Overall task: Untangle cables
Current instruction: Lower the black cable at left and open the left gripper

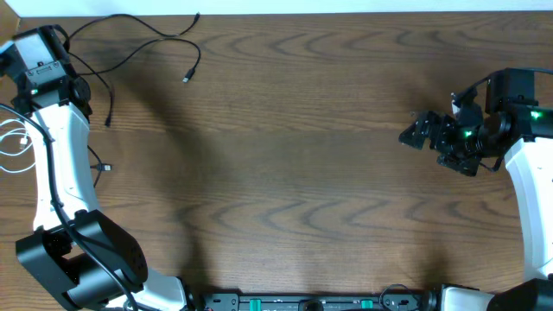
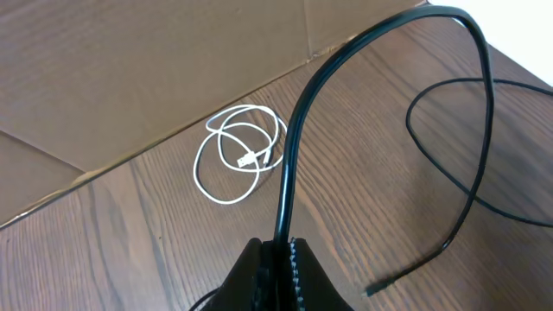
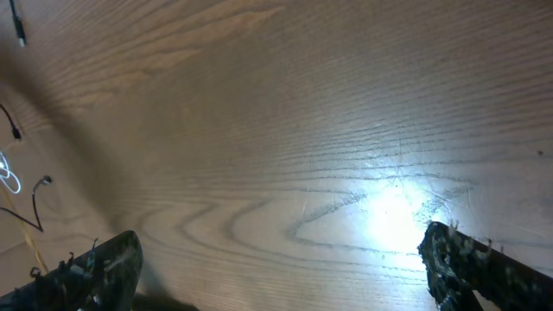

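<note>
The left gripper (image 2: 278, 252) is clamped tight on a black cable (image 2: 294, 130), which arches up from its fingers and drops to the right onto the table (image 2: 155, 242). Just beyond it, the white cable (image 2: 238, 155) lies in a loose coil. Far across, the right gripper (image 3: 281, 259) gapes wide and holds nothing, well apart from both.

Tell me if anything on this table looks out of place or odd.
Nothing looks spilled or broken. One black cable is pinched in the left fingers and arches up off the table. The white cable lies coiled on its own near the table's edge.
</note>
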